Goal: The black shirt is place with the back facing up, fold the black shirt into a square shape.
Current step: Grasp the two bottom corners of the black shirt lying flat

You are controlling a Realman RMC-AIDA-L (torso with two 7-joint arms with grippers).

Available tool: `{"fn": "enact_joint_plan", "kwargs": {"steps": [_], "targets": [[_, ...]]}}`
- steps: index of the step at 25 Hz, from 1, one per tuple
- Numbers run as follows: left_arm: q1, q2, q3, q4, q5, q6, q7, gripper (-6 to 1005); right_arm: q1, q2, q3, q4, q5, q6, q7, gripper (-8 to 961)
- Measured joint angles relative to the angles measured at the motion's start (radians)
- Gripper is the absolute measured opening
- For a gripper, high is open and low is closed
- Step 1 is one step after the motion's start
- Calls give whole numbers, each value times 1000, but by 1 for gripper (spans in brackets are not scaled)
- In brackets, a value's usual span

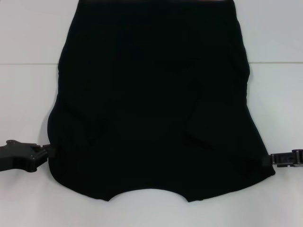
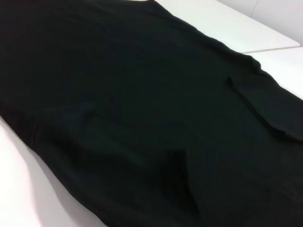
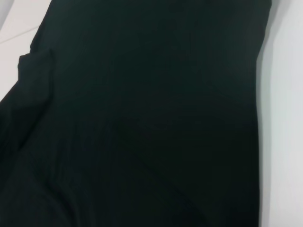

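The black shirt (image 1: 151,94) lies flat on the white table (image 1: 28,38), its curved neckline at the near edge and both sleeves folded in over the body. My left gripper (image 1: 49,153) is at the shirt's near left corner, touching its edge. My right gripper (image 1: 267,160) is at the near right corner, over the fabric's edge. The shirt fills the left wrist view (image 2: 142,118), with a folded sleeve (image 2: 270,104) on it. It also fills the right wrist view (image 3: 142,118), where a folded sleeve (image 3: 33,80) shows too.
A seam (image 1: 28,64) runs across the white table behind the grippers. Bare table shows on both sides of the shirt and in front of the neckline.
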Motion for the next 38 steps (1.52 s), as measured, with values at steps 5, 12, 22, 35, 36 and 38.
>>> {"fn": "enact_joint_plan", "kwargs": {"steps": [5, 12, 22, 35, 36, 38], "targets": [[-2, 0, 0, 0, -1, 0, -1, 51, 6, 8, -5, 2, 0, 6, 0, 767], [-8, 1, 0, 0, -2, -2, -1, 51, 17, 22, -6, 2, -24, 4, 1, 767], [-14, 2, 0, 0, -2, -12, -1, 51, 21, 30, -3, -5, -26, -18, 2, 752], [-17, 2, 0, -2, -2, -12, -1, 51, 24, 31, -5, -4, -26, 0, 3, 447], [-17, 2, 0, -2, -2, -13, 0, 51, 24, 31, -6, -3, -26, 2, 4, 419], [-17, 2, 0, -2, -2, -13, 2, 51, 24, 33, -6, -2, -26, 5, 5, 364]]}}
